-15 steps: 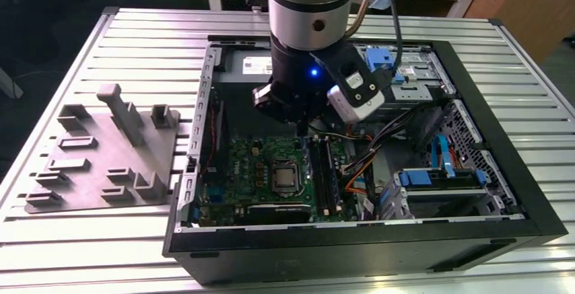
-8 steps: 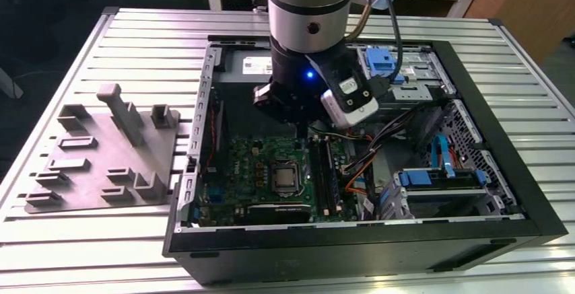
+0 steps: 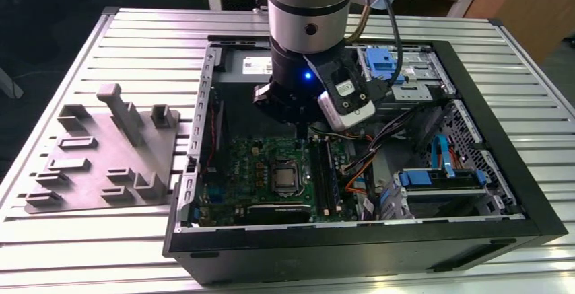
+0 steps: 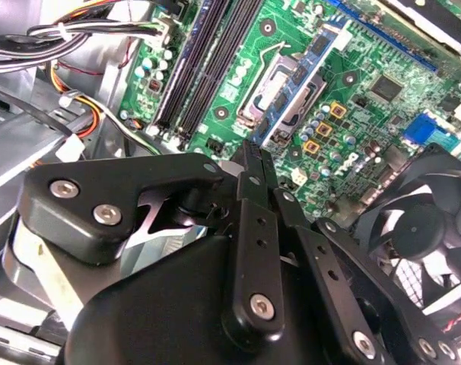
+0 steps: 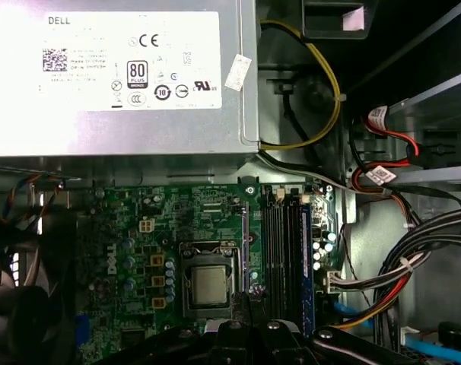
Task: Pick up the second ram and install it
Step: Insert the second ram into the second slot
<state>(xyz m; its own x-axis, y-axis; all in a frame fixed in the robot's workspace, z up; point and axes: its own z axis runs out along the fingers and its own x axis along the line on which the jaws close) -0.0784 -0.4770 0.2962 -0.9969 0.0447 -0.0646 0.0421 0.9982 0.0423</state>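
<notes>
Item: dark blue-green memory stick (image 4: 305, 80) — clamped in my hand (image 4: 251, 154); long axis parallels black motherboard slots (image 3: 324, 173), five o'clock from hand, exterior view.

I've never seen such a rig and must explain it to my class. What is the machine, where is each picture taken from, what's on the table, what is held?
The machine is a robot arm with a grasping tool at its end. The exterior view looks from off the arm at a slatted metal table carrying an open computer case and, on the exterior view's left, a grey holder tray. Both wrist views come from cameras riding on the arm, looking past the tool at the green motherboard and its long black memory slots. The tool hangs over the board near those slots, shut, with nothing seen in it. A blue-green stick seems to stand in one slot; I cannot tell whether it is the second ram.
</notes>
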